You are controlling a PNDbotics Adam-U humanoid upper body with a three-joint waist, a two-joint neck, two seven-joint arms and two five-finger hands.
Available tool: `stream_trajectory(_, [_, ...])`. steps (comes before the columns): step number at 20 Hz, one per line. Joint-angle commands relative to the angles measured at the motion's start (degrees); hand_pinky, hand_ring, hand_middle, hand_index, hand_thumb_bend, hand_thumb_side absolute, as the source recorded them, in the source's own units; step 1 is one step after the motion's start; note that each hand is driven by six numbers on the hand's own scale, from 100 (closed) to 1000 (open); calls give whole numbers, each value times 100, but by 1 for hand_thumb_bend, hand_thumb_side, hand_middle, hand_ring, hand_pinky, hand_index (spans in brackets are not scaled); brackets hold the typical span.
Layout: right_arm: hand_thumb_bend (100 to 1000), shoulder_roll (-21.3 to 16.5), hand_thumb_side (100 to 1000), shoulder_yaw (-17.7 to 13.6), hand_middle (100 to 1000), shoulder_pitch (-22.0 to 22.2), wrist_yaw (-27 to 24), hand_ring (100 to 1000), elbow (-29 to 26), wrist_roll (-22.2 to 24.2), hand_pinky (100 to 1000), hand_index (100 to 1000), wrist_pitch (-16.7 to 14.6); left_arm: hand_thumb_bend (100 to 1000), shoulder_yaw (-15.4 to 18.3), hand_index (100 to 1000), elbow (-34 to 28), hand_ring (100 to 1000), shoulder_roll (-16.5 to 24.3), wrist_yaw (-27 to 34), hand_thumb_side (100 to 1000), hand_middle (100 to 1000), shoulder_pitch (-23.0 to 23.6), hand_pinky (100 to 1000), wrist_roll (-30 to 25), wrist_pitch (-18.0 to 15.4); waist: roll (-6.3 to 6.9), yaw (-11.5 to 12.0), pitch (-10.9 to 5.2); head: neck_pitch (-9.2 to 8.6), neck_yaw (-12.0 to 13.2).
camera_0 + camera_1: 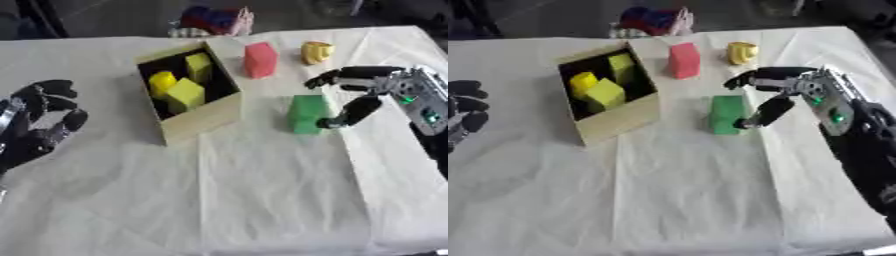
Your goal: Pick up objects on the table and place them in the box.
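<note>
White cloth (262,200); right hand (367,95) spread, thumb touching green block (306,112); box (197,120), red block (259,60) near.

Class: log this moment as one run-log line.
right hand: open, at green block | left hand: idle | box: three yellow blocks

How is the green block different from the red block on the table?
The green block stands nearer the camera, the red block farther back, near the box's far corner. The right hand is at the green block, thumb against its side and fingers above it; nothing touches the red block. The red block looks taller and narrower, the green one squarer. Both stand upright on the white cloth, outside the box and to its right.
</note>
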Motion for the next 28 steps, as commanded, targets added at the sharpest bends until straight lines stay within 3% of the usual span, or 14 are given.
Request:
stream_trajectory(1, [409, -43, 429, -36, 778, -148, 193, 876, 21, 6, 904, 917, -55, 607, 46, 834, -88, 694, 28, -20, 587, 687, -33, 828, -29, 3, 82, 8, -162, 22, -22])
stream_trajectory(3, [402, -38, 397, -67, 669, -155, 313, 824, -50, -162, 880, 830, -92, 605, 55, 834, -95, 693, 18, -26, 588, 685, -29, 828, -29, 12, 80, 13, -165, 22, -21])
stream_trajectory(4, [333, -42, 351, -113, 546, -165, 351, 767, -113, -353, 854, 716, -90, 604, 59, 833, -97, 692, 12, -28, 588, 684, -25, 827, -27, 17, 80, 14, -168, 22, -20])
stream_trajectory(6, [271, -54, 311, -218, 446, -210, 421, 712, -273, -842, 828, 612, -48, 603, 63, 833, -100, 690, -6, -29, 587, 682, -18, 827, -26, 26, 81, 19, -172, 22, -19])
stream_trajectory(8, [255, -46, 314, -332, 386, -311, 379, 678, -398, -1339, 810, 564, 28, 601, 63, 833, -102, 687, -27, -23, 588, 679, -12, 827, -32, 33, 85, 32, -177, 22, -27])
stream_trajectory(12, [249, 31, 310, -418, 385, -695, 169, 675, -512, -1889, 810, 569, 104, 600, 40, 830, -112, 683, -59, -14, 589, 675, 5, 827, -75, 27, 93, 108, -203, 22, -84])
stream_trajectory(16, [242, 362, 323, -373, 414, -1197, 141, 691, -382, -1857, 818, 604, 67, 598, -50, 829, -150, 684, -99, -29, 591, 675, 1, 827, -219, -62, 101, 281, -241, 22, -216])
stream_trajectory(21, [263, 989, 398, -374, 502, -1614, 271, 750, 264, -1432, 834, 703, 114, 540, -179, 828, -178, 683, -151, -37, 599, 675, -59, 827, -428, -206, 114, 613, -236, 22, -500])
stream_trajectory(22, [286, 1100, 436, -399, 570, -1647, 358, 779, 405, -1342, 841, 786, 132, 531, -193, 829, -179, 683, -157, -33, 601, 675, -71, 827, -448, -218, 116, 671, -231, 22, -549])
stream_trajectory(25, [339, 1405, 492, -516, 721, -1683, 743, 824, 809, -1189, 856, 916, 236, 524, -225, 829, -189, 683, -188, -12, 602, 675, -105, 827, -486, -232, 126, 827, -209, 22, -674])
stream_trajectory(28, [473, 1580, 603, -616, 866, -1670, 1248, 881, 1032, -1351, 877, 1000, 324, 517, -230, 830, -205, 683, -201, -2, 603, 674, -116, 827, -499, -234, 128, 898, -199, 22, -740])
